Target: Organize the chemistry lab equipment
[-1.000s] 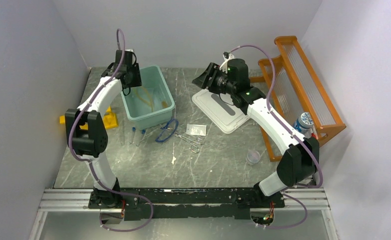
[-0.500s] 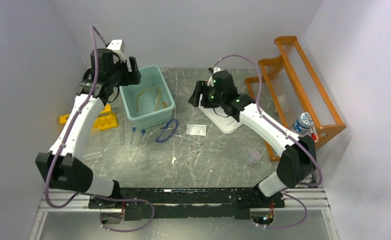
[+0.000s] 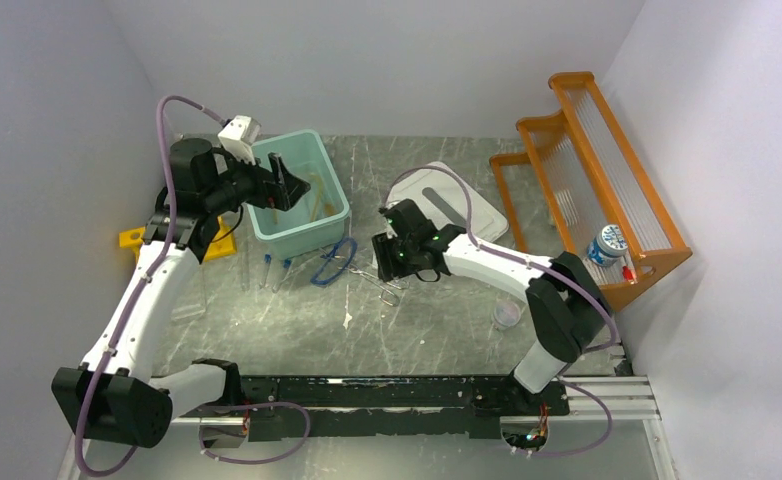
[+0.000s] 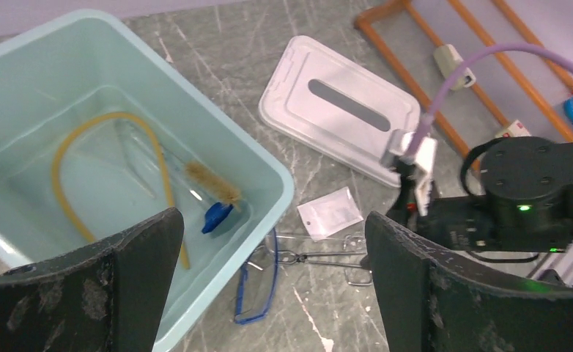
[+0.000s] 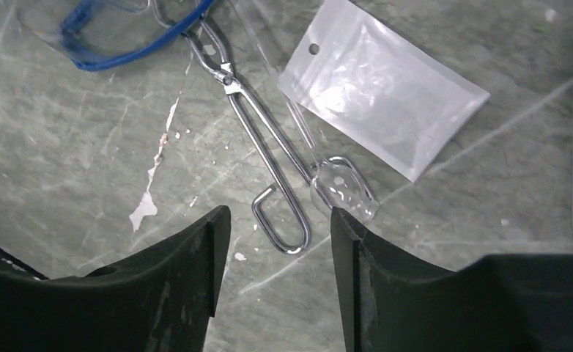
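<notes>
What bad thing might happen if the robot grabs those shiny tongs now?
The right tool hovers open over the tongs. A clear tube lies right beside their handles, so the closing tool might pinch or knock it. The tongs' tips overlap the blue loop, which could get dragged along. The tongs lie thin and flat, so they may slip.

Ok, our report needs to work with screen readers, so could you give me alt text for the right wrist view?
The right tool, open, hovers over the handle end of metal tongs lying on a grey marbled table. A clear zip bag lies to the right, blue-framed safety glasses at top left.
</notes>
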Tool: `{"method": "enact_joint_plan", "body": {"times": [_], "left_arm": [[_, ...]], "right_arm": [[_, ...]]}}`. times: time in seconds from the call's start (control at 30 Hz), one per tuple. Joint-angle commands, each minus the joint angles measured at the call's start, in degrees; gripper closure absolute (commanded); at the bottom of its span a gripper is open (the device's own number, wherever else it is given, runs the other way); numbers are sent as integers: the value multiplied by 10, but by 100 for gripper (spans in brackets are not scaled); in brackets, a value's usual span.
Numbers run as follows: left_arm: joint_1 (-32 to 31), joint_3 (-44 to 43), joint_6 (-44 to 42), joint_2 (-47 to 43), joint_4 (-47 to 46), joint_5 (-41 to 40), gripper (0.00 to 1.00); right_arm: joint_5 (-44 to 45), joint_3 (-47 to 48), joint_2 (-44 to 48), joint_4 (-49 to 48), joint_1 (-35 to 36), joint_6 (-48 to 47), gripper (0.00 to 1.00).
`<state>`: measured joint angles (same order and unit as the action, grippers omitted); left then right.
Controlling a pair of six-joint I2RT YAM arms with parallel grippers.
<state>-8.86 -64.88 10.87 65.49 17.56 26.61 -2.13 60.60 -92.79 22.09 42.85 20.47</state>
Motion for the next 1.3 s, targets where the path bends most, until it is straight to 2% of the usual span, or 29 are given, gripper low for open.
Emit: {"method": "enact_joint_plan", "body": {"times": [0.0, 0.1, 0.3, 0.43, 0.63, 0.87, 1.17, 1.27], "left_arm": [[-6, 1, 13, -5, -44, 59, 3], [-8, -9, 9, -1, -37, 52, 4], [-11, -25, -7, 2, -14, 35, 13], [-13, -29, -6, 5, -14, 37, 15], [-13, -33, -4, 11, -14, 34, 17], [-13, -36, 6, 17, -19, 29, 17], [-12, -35, 9, 26, -19, 26, 17], [-12, -36, 10, 31, -20, 27, 17]], "right_arm": [[-5, 25, -39, -43, 15, -76, 46], [-1, 37, -72, -52, 18, -110, 50], [16, 61, -120, -49, 22, -148, 61], [20, 69, -136, -47, 27, -167, 65], [25, 96, -147, -22, 34, -176, 65], [39, 87, -107, -55, 31, -147, 62], [85, 97, -152, -45, 24, -140, 53], [70, 106, -167, -36, 23, -151, 58]]}}
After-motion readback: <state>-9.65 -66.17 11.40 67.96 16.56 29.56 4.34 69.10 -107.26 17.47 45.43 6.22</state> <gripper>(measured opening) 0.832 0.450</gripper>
